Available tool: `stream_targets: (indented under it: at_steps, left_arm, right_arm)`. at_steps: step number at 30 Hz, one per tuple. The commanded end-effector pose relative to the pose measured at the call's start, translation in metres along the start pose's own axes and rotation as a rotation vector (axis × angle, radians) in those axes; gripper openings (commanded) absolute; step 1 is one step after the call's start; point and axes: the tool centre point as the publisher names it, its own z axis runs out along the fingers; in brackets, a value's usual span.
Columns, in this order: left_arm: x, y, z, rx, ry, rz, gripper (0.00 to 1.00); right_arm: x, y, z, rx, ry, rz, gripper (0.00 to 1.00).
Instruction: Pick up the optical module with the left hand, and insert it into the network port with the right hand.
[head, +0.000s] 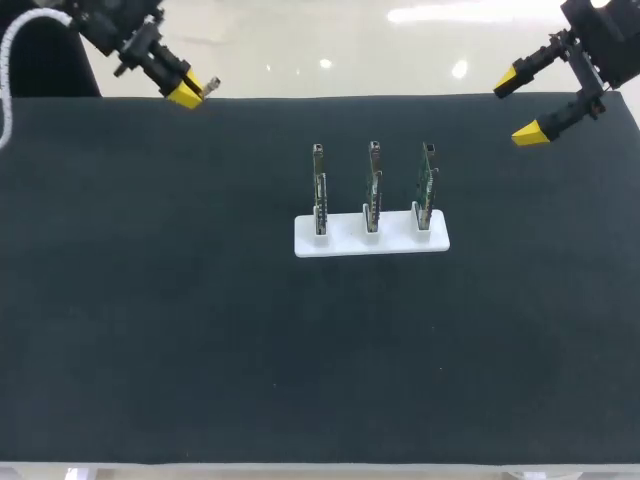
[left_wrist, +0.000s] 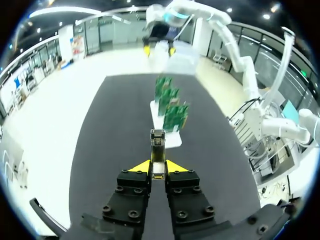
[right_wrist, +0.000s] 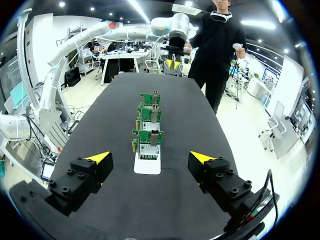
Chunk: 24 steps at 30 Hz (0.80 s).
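Holding the optical module (left_wrist: 158, 150) at the surface's (head: 150, 300) far left corner, the left jaws are clenched on it, so pickup looks done; the right jaws hang released and empty; handover and insertion into a board (head: 372, 185) in the white rack (head: 340, 240) remain.

In the head view the left arm (head: 105, 30) runs off the picture at 11 o'clock, the right arm (head: 600, 35) at 1 o'clock. Much of the optical module (head: 209, 86) shows past the left end effector (head: 186, 92); the rest is between its fingers (head: 183, 97). The ports on the three boards (head: 372, 190) are too small to make out. From the right wrist, the nearest board (right_wrist: 148, 142) covers the lower parts of those behind.
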Motion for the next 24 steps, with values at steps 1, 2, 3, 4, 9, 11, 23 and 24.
stream_targets:
  at_steps: [1,2,3,4,9,11,23,24]
  left_arm:
    - [-0.0033,-0.0302,-0.0029,-0.083,-0.143,0.016,0.0]
    - [-0.0067,-0.0319,-0.005,-0.088,-0.173,0.019,0.0]
    - [-0.0067,-0.0319,-0.005,-0.088,-0.173,0.019,0.0]
    - [-0.0067,-0.0319,-0.005,-0.088,-0.173,0.019,0.0]
    - [-0.0067,-0.0319,-0.005,-0.088,-0.173,0.019,0.0]
    - [-0.0067,-0.0319,-0.005,-0.088,-0.173,0.019,0.0]
    - [-0.0068,-0.0333,-0.0059,-0.087,-0.242,0.038,0.0]
    - [-0.0098,-0.0354,-0.0036,-0.088,-0.288,0.048,0.0]
  right_arm:
    - [-0.0003,-0.0002,0.0001,0.0,0.0,0.0,1.0]
    - [-0.0003,-0.0002,0.0001,0.0,0.0,0.0,1.0]
    - [-0.0003,-0.0002,0.0001,0.0,0.0,0.0,1.0]
    - [-0.0003,-0.0002,0.0001,0.0,0.0,0.0,1.0]
    - [-0.0003,-0.0002,0.0001,0.0,0.0,0.0,1.0]
    - [-0.0003,-0.0002,0.0001,0.0,0.0,0.0,1.0]
    - [-0.0003,-0.0002,0.0001,0.0,0.0,0.0,1.0]
    - [-0.0003,-0.0002,0.0001,0.0,0.0,0.0,1.0]
